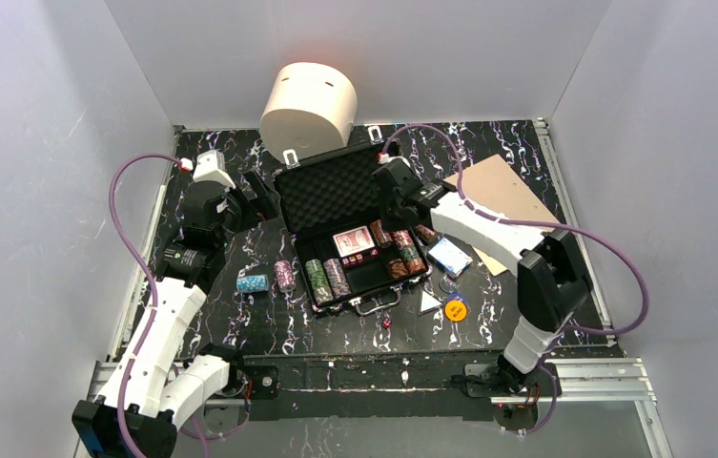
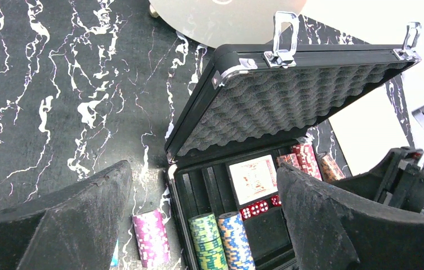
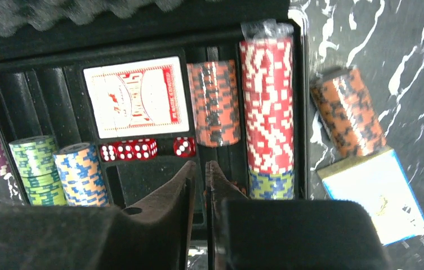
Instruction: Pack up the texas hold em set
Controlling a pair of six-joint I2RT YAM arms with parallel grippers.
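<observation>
1. The orange-and-black chip stack point(image 3: 347, 109) lies on its side on the table point(image 3: 412, 67), just right of the open briefcase point(image 3: 35, 98). Its long axis runs roughly parallel to the case's chip slots.
2. The right hand point(image 3: 201, 167) hangs over the case's middle and is the nearer hand to that stack. It is narrowed to a slit and holds nothing.
3. The left hand point(image 2: 205, 171) is wide and empty, at the case's left side near the purple stack point(image 2: 151, 236).
</observation>
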